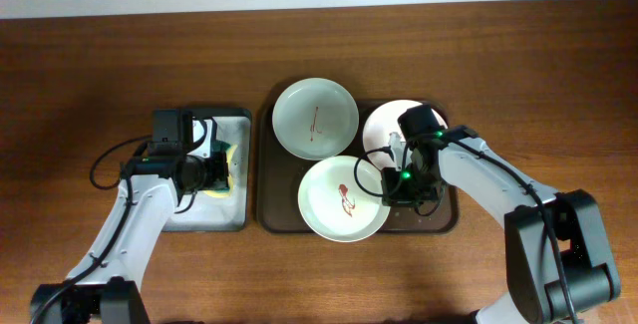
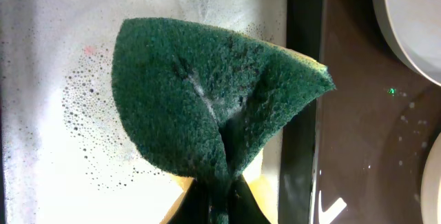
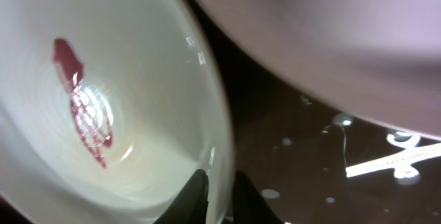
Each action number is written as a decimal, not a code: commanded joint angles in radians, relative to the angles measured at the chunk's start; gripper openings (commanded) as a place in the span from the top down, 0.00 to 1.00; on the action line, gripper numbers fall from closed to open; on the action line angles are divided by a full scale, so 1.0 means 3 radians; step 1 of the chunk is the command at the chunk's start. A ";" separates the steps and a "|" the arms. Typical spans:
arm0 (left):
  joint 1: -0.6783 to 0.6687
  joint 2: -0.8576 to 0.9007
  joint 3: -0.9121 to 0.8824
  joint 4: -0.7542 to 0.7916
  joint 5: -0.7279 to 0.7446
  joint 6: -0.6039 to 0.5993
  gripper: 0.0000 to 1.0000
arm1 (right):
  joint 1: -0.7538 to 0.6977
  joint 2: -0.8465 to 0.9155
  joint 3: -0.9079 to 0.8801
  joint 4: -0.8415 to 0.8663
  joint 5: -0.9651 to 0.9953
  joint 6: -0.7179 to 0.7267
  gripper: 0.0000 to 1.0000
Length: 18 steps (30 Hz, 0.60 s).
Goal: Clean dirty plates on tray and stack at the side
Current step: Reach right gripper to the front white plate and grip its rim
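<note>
Three plates lie on the dark brown tray (image 1: pixel 271 204). The pale green plate (image 1: pixel 314 118) is at the back left, the pinkish white plate (image 1: pixel 384 130) at the back right, and the cream white plate (image 1: pixel 344 199) in front. The green and cream ones show reddish smears. My right gripper (image 1: pixel 389 186) (image 3: pixel 219 198) is closing on the cream plate's (image 3: pixel 103 100) right rim, one finger inside and one outside. My left gripper (image 1: pixel 214 169) (image 2: pixel 222 207) is shut on a green sponge (image 2: pixel 207 107), which it holds folded over the small foamy tray (image 2: pixel 41 79).
The small black tray (image 1: pixel 204 214) with white foam sits left of the brown tray (image 2: pixel 358 148). The brown tray's floor (image 3: pixel 310 155) is wet with droplets. The pinkish plate (image 3: pixel 331 38) looms blurred close above my right gripper. Bare wooden table (image 1: pixel 90 65) surrounds both trays.
</note>
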 commanded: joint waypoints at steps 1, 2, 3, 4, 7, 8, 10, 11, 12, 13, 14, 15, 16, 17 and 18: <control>-0.0004 -0.0069 0.0058 -0.0025 0.0050 -0.0048 1.00 | 0.0024 0.0031 0.0062 0.0008 0.0131 0.0118 0.90; -0.0004 -0.0069 0.0058 -0.0033 0.0051 -0.0048 1.00 | 0.0024 0.0031 0.0062 0.0008 0.0131 0.0118 0.95; -0.0004 -0.0069 0.0058 -0.0037 0.0050 -0.0048 1.00 | 0.0024 0.0031 0.0062 0.0008 0.0131 0.0118 0.96; -0.0004 -0.0069 0.0058 -0.0042 0.0050 -0.0048 1.00 | 0.0024 0.0031 0.0062 0.0008 0.0131 0.0118 0.96; -0.0004 -0.0069 0.0058 -0.0048 0.0050 -0.0048 1.00 | 0.0024 0.0031 0.0062 0.0008 0.0130 0.0118 0.96; -0.0004 -0.0069 0.0058 -0.0050 0.0051 -0.0048 1.00 | 0.0024 0.0031 0.0062 0.0008 0.0130 0.0118 0.96; -0.0004 -0.0069 0.0058 -0.0050 0.0051 -0.0048 1.00 | 0.0024 0.0031 0.0062 0.0006 0.0130 0.0118 0.96; -0.0004 -0.0069 0.0058 -0.0050 0.0051 -0.0048 1.00 | 0.0024 0.0031 0.0062 0.0008 0.0130 0.0118 0.96; -0.0004 -0.0069 0.0058 -0.0050 0.0052 -0.0048 1.00 | 0.0024 0.0031 0.0062 0.0006 0.0130 0.0118 0.96; -0.0004 -0.0069 0.0058 -0.0051 0.0058 -0.0048 1.00 | 0.0024 0.0031 0.0062 0.0008 0.0130 0.0118 0.96; -0.0004 -0.0069 0.0058 -0.0048 0.0064 -0.0048 1.00 | 0.0024 0.0031 0.0062 0.0008 0.0130 0.0118 0.96; -0.0004 -0.0069 0.0058 -0.0050 0.0075 -0.0048 1.00 | 0.0024 0.0031 0.0062 0.0008 0.0128 0.0127 0.96; -0.0004 -0.0069 0.0058 -0.0050 0.0075 -0.0048 1.00 | 0.0024 0.0031 0.0062 0.0009 0.0130 0.0161 0.96; -0.0004 -0.0069 0.0058 -0.0050 0.0075 -0.0048 1.00 | 0.0024 0.0031 0.0062 0.0031 0.0128 0.0223 0.96; -0.0004 -0.0069 0.0058 -0.0050 0.0075 -0.0048 1.00 | 0.0024 0.0031 0.0062 0.0050 0.0128 0.0248 0.96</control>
